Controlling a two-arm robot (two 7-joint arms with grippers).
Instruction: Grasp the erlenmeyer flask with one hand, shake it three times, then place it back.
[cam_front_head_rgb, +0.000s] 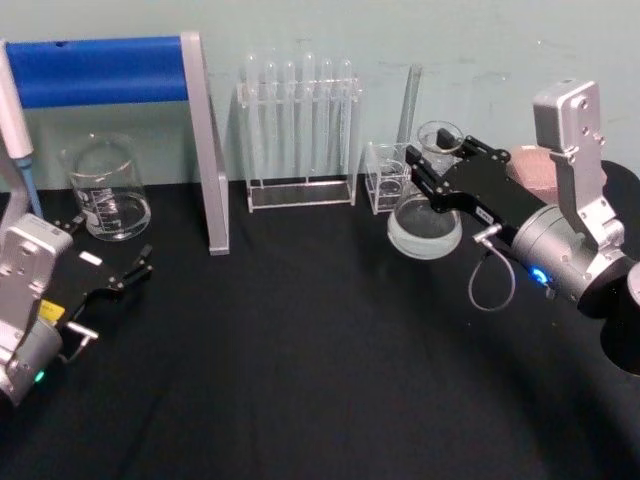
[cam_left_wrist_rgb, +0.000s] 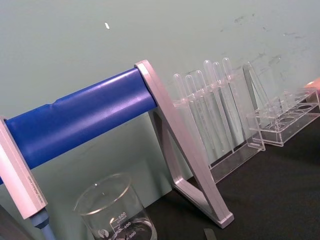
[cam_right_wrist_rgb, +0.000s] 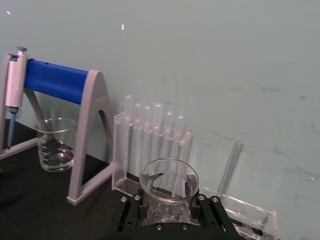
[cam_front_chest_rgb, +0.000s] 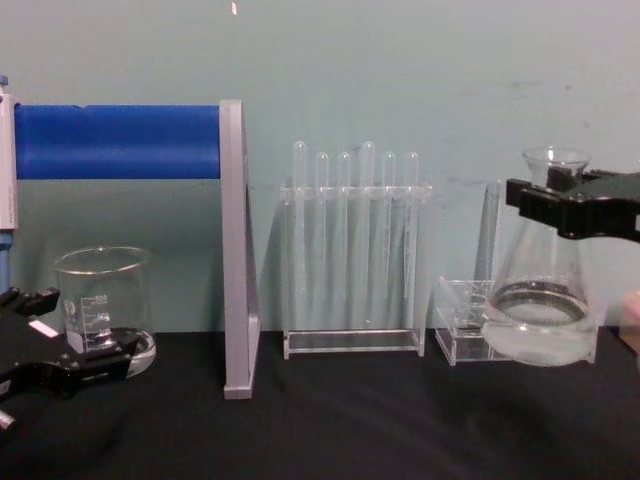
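Right gripper clamped on neck of erlenmeyer flask, wide base with clear liquid hanging below its jaws, left gripper spread wide, idle, beaker just beyond it, graduations 500, 400 legible.

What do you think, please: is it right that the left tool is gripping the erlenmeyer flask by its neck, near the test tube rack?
Not quite. It is the right tool that grips the erlenmeyer flask by its neck, near the test tube rack, as the head view shows. The left tool lies open by the beaker.
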